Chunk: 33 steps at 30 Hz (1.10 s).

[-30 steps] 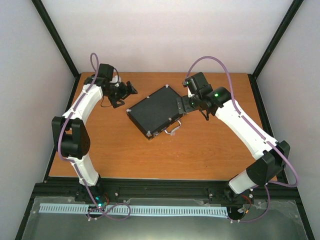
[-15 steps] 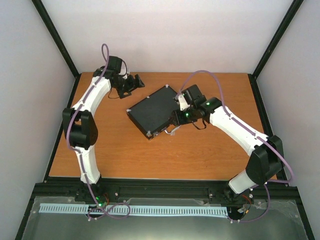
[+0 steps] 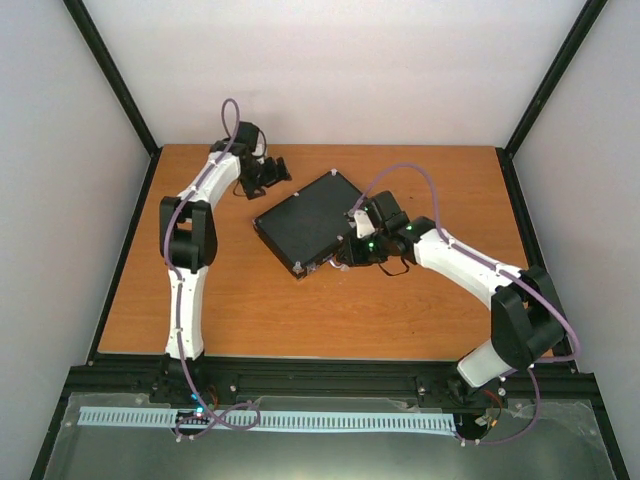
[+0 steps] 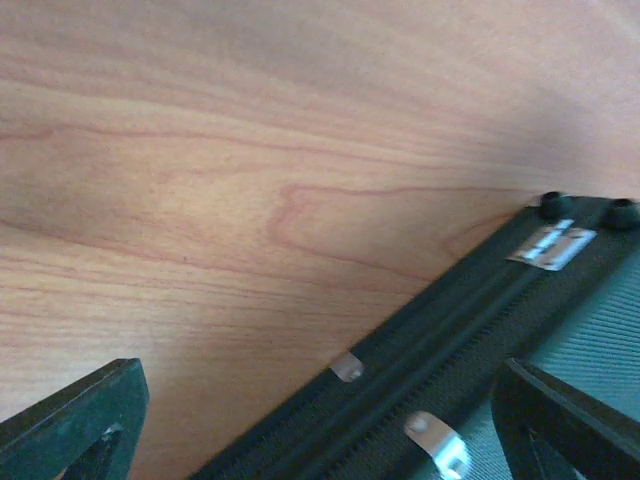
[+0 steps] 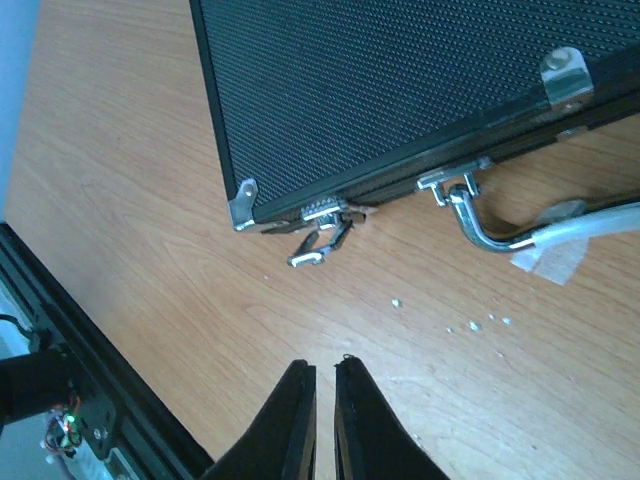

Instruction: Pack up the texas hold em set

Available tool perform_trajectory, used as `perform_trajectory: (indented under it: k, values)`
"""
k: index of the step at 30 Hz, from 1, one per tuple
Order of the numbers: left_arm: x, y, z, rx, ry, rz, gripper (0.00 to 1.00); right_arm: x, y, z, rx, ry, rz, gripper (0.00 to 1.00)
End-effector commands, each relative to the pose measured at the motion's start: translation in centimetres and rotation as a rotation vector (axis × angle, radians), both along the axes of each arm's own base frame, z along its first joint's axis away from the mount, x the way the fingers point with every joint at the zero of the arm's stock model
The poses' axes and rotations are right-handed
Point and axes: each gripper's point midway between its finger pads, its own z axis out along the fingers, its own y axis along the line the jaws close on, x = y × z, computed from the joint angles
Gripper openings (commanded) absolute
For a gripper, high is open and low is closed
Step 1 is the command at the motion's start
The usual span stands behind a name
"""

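The closed black case [image 3: 305,215] is seen lying askew on the worktop [image 3: 300,310]. The right end effector [image 5: 322,385] is held almost pinched together, empty, near an undone latch [image 5: 320,238]. The left end effector [image 4: 315,425] is spread wide, empty, at the case's far edge.

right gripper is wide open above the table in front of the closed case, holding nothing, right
Not wide open: the right wrist view shows the right gripper all but shut, its fingers a sliver apart. The rest holds: it is above the table in front of the closed case, holding nothing.
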Motion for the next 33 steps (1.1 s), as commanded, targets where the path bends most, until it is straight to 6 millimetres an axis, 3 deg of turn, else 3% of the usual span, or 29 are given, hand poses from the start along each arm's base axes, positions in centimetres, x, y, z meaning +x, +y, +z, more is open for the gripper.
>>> perform_trajectory:
  k: [1,10,25,33]
  values:
    - [1.1,-0.5,-0.8,-0.029,-0.017,-0.006,0.97,0.8,2.1,0.6,0.103,-0.014,-0.008,0.11]
    - [-0.1,-0.7,-5.5,-0.028,0.069,-0.041,0.97,-0.3,3.8,-2.3,0.104,0.070,-0.001,0.37]
    - [-1.9,-0.4,-7.5,0.007,0.116,-0.103,0.97,-0.5,5.1,-4.8,0.097,0.140,-0.037,0.34]
    - [-2.6,-0.1,-7.7,0.021,0.126,-0.130,0.97,0.5,5.6,-5.8,0.094,0.142,-0.095,0.30]
